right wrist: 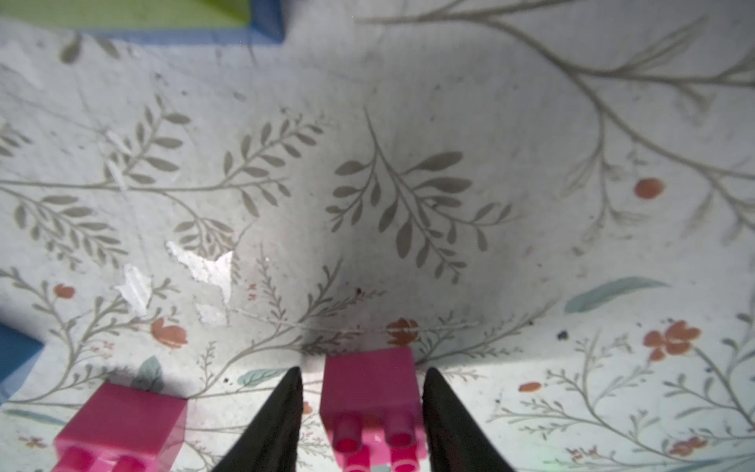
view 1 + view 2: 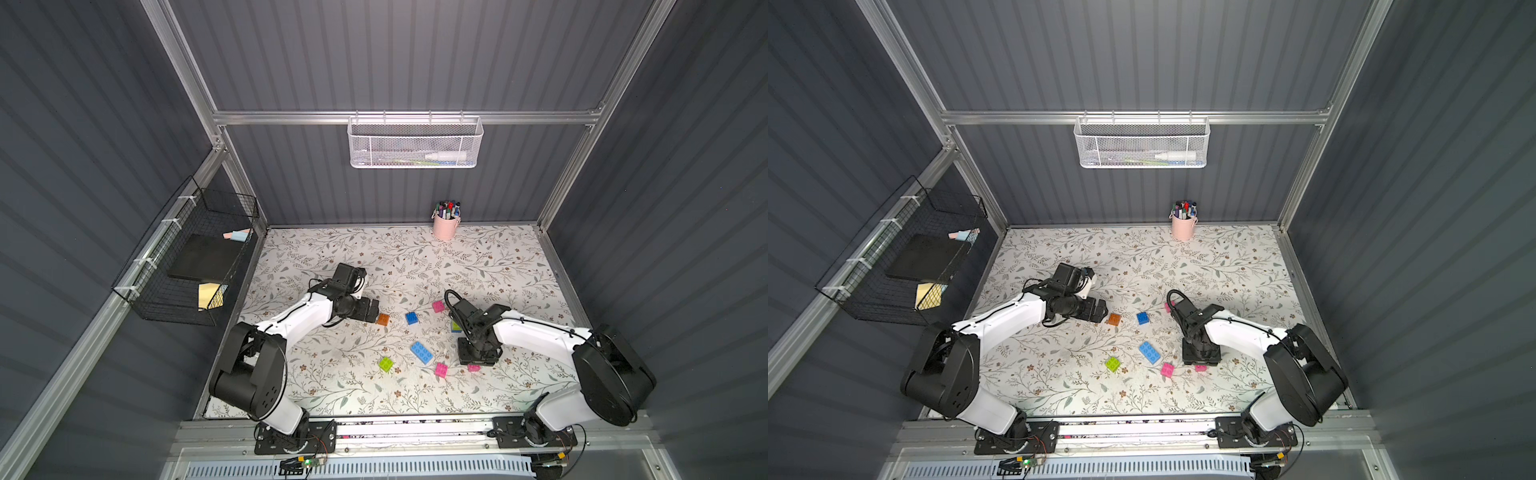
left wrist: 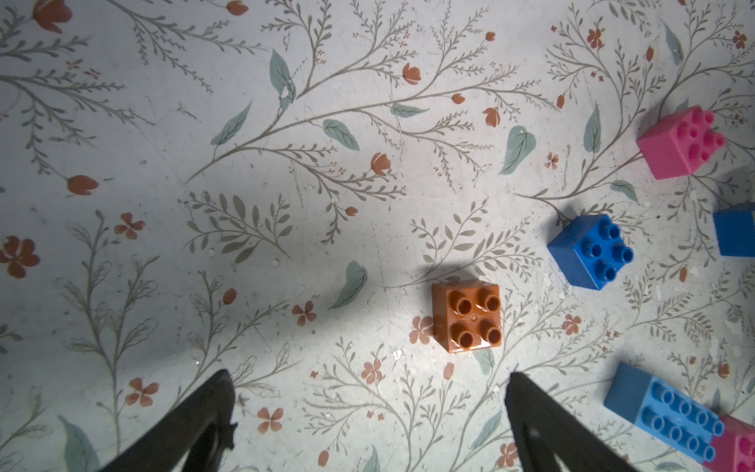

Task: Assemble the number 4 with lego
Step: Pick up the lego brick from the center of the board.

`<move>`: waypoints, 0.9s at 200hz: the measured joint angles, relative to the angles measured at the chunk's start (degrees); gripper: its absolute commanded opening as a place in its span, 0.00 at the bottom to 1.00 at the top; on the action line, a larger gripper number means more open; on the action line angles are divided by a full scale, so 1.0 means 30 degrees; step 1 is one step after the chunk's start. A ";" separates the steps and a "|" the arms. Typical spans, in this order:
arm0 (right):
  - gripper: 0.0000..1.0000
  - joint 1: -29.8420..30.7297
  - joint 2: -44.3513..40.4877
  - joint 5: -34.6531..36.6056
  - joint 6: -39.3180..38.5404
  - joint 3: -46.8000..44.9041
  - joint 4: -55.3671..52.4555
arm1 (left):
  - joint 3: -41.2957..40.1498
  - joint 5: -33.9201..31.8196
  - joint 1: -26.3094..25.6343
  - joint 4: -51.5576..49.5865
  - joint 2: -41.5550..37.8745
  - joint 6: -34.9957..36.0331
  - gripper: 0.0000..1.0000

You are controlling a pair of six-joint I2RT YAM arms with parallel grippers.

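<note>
The lego lies as loose bricks on the floral mat; no number 4 is in view. My right gripper points down with a finger on each side of a pink brick, a narrow gap showing on one side. A second pink brick lies beside it, next to the long light-blue brick. My left gripper is wide open and empty, just short of an orange brick. A blue brick, a third pink one and a lime green one lie apart.
A green brick on a blue one sits partly hidden under the right arm. A pink cup of markers stands at the back edge. A white mesh basket hangs on the back wall, a black wire basket on the left wall.
</note>
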 measured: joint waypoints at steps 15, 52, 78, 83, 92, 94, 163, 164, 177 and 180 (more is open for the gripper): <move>0.43 0.0044 -0.0007 0.0000 0.0022 -0.0073 0.0051 | -0.0044 -0.0007 0.0000 -0.0036 -0.0058 0.0000 1.00; 0.37 0.0066 -0.0219 0.0000 0.0051 -0.0204 0.0051 | -0.0051 -0.0058 -0.0036 -0.0117 -0.0095 0.0000 0.99; 0.33 0.0066 -0.0328 0.0015 0.0073 -0.0197 0.0015 | -0.0051 -0.0080 -0.0036 -0.0124 -0.0095 0.0000 0.99; 0.32 0.0066 -0.0364 0.0029 0.0066 -0.0197 -0.0029 | -0.0051 -0.0080 -0.0036 -0.0124 -0.0095 0.0000 0.99; 0.32 0.0066 -0.0459 0.0080 0.0051 -0.0117 -0.0204 | -0.0051 -0.0080 -0.0036 -0.0131 -0.0095 0.0000 0.99; 0.32 0.0066 -0.0481 0.0095 0.0029 -0.0073 -0.0277 | -0.0051 -0.0080 -0.0036 -0.0131 -0.0102 0.0000 0.99; 0.32 -0.1501 -0.0605 0.0277 -0.2295 0.4626 -0.2499 | -0.0051 -0.0051 -0.0036 -0.0233 -0.0168 0.0138 0.99; 0.32 -0.1545 -0.0605 0.0277 -0.2324 0.4670 -0.2521 | -0.0051 -0.0051 -0.0036 -0.0233 -0.0168 0.0138 0.99; 0.32 -0.2310 -0.0576 0.0204 -0.2849 0.5275 -0.2761 | -0.0051 -0.0044 -0.0036 -0.0248 -0.0168 0.0146 0.99; 0.32 -0.2463 -0.0546 0.0211 -0.3016 0.5406 -0.2827 | -0.0051 -0.0044 -0.0036 -0.0240 -0.0168 0.0146 1.00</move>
